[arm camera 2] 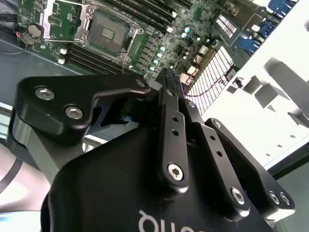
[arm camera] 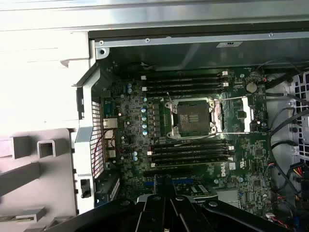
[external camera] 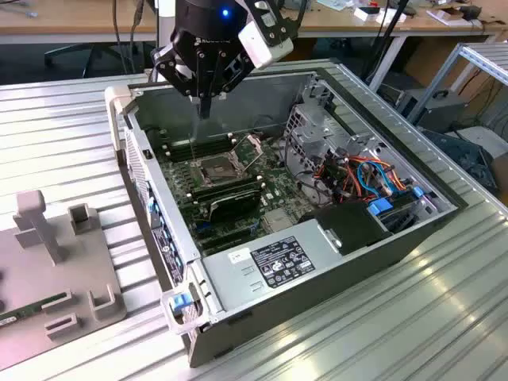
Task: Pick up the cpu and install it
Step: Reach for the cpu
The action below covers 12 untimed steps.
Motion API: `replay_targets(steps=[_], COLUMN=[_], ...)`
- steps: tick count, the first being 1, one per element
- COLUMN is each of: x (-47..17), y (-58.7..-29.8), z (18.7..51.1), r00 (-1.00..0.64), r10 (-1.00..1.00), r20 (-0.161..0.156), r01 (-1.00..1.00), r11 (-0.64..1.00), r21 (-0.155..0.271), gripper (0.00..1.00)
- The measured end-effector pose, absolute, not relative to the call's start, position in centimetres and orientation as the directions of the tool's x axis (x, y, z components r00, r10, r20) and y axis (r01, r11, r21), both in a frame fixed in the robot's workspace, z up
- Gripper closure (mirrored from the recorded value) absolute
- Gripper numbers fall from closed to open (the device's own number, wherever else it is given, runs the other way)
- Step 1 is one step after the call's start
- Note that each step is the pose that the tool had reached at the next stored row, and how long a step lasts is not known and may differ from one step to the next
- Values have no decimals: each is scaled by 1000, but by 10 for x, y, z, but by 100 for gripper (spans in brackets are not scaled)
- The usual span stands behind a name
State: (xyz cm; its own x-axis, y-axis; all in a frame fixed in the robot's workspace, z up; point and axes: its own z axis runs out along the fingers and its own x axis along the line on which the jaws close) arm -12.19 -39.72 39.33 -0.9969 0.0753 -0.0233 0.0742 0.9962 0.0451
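Socket [arm camera: 193, 118] sits open and bare in the case [external camera: 317, 309], so install is undone by my read; fingers [external camera: 205, 99] hang above, drawn narrow (whether cpu is pinched between them I cannot tell).

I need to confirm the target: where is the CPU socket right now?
In the first wrist view, the socket sits mid-motherboard between two banks of memory sticks; in the exterior view it lies below the gripper.

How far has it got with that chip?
The socket lies empty with its metal frame swung open, so nothing is installed yet. The claw hangs shut above the computer case; whether it grips the CPU I cannot tell. Seating the chip remains.
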Motion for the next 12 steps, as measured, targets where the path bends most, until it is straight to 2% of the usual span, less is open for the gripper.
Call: replay_targets(steps=[12], x=[-122], y=[-397], z=[393], r00=[-997], r10=[75], r20=[-23], r01=[74], r11=[996], r21=[45], gripper=[89])
